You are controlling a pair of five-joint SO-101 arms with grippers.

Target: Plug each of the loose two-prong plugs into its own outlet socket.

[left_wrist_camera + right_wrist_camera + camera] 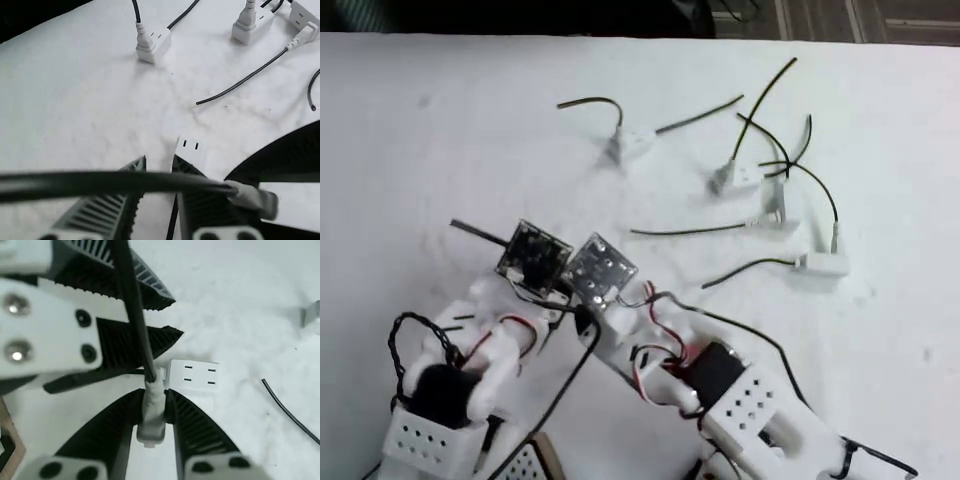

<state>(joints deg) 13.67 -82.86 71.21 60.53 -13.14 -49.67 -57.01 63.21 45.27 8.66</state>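
Lying on the white bench [420, 150], a small white outlet socket [192, 379] is seen just past the tips of both grippers. A white plug [152, 412] with a black cord [132, 305] is squeezed tight between the fingers of the right gripper [156, 391]. The fingers of the left gripper [159, 160] are held a little apart, with nothing between them. More white sockets [625, 145] with cords are spread farther off.
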